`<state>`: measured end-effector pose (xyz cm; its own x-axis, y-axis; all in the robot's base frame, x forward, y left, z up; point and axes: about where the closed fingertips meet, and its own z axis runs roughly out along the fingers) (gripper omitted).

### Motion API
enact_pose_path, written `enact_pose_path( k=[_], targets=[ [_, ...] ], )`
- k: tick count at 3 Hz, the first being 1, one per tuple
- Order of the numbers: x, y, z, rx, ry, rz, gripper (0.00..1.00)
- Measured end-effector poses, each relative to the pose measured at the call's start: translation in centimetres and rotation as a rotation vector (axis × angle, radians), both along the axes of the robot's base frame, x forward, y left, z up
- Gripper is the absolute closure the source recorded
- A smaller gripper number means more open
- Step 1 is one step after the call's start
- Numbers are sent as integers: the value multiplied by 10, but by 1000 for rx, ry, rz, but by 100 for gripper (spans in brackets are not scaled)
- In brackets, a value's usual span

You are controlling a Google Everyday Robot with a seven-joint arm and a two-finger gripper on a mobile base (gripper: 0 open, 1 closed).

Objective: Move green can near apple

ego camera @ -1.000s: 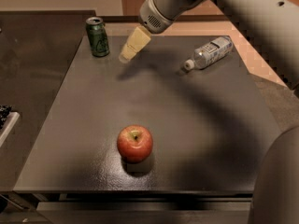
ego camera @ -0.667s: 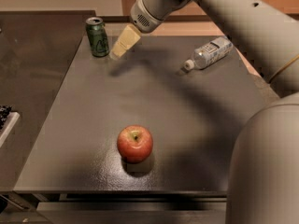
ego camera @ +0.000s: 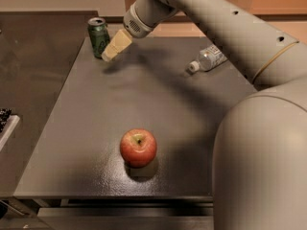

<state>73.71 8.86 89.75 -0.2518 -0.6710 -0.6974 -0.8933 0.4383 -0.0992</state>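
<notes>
The green can (ego camera: 98, 36) stands upright at the far left corner of the dark table (ego camera: 96, 128). The red apple (ego camera: 138, 147) sits near the table's front edge, well apart from the can. My gripper (ego camera: 111, 52) hangs just right of the can, its pale tip level with the can's lower half and very close to it. The arm reaches in from the upper right.
A clear plastic bottle (ego camera: 207, 59) with a white cap lies on its side at the far right of the table. My arm's large grey body (ego camera: 259, 162) fills the right foreground. A dark counter (ego camera: 33, 56) adjoins the table on the left.
My gripper has moved left across the far edge of the table and now sits right beside the green can. The can, apple and bottle have not moved.
</notes>
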Motion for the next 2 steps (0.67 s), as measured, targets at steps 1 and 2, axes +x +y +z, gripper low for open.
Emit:
enact_pose_path(
  k=[1,2],
  targets=[
    [15,15,-6,41,-1,-25,0],
    [30,32,-7,83,-16,-33,0]
  ],
)
